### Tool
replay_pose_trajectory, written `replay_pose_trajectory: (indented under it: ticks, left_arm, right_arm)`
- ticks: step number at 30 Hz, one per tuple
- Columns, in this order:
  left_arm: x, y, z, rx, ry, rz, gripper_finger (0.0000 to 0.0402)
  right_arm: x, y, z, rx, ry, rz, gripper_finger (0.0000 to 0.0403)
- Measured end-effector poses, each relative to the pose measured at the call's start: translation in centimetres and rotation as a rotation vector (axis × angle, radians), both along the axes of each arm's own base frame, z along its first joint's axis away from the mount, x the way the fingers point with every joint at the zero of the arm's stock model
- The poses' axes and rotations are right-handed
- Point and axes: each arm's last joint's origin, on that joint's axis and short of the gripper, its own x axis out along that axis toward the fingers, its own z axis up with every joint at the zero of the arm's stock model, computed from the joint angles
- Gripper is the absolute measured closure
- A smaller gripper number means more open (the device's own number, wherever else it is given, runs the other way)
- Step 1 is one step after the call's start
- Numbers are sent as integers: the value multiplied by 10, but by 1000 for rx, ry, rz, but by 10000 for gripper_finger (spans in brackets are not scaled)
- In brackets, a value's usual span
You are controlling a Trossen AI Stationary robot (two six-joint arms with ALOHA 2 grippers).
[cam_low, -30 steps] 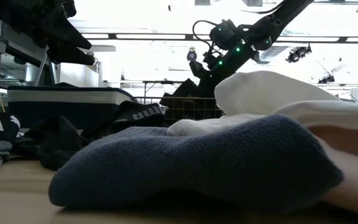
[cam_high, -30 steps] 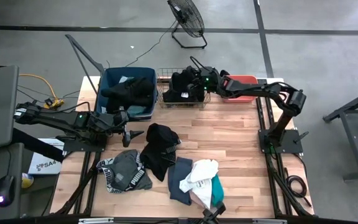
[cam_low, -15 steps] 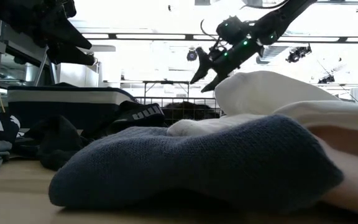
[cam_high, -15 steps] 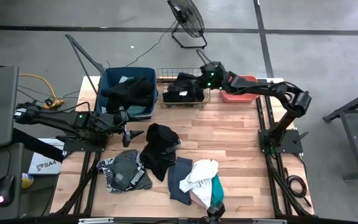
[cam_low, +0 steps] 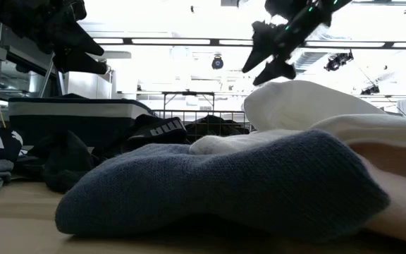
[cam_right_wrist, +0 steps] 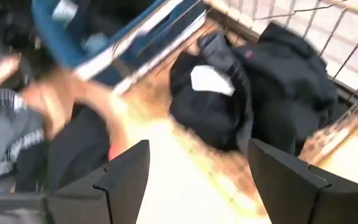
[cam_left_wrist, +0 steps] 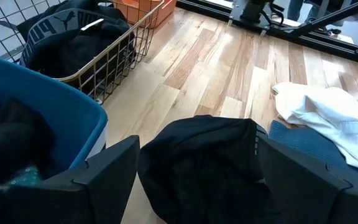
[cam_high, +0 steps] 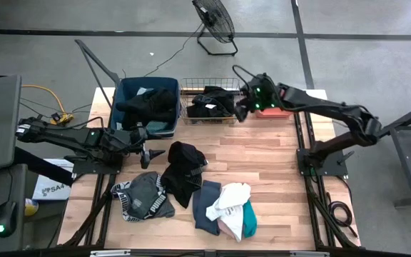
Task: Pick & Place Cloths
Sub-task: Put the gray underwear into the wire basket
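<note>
Right claw hangs just off the wire basket's right end, above the table, fingers spread wide, nothing between them. Black garment lies in the basket; a white tag shows on it in the right wrist view, no text readable. Coral tub sits just beside the basket, partly under the arm. Left claw waits over the table's left side, w/ fingers apart & empty, near a black cloth. Blue tub holds more dark cloths. Low view: black waistband w/ white "PUMA" lettering. Front of table: grey garment, slate-blue cloth, white cloth touching it, teal cloth alongside.
</note>
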Motion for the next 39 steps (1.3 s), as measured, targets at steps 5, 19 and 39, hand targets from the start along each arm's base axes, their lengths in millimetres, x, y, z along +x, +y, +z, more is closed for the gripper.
replay_pose_trajectory:
  ticks: [5,19,39]
  left_arm:
    - [1,0,-2,2,16,1,85]
    - [10,-2,-9,-14,65,-3,85]
    - [5,-8,-19,-276,172,-119,85]
  right_arm:
    - [-4,44,14,-82,48,86,143]
    - [-26,131,-20,-229,55,211,143]
    - [-61,199,-82,-332,-50,167,143]
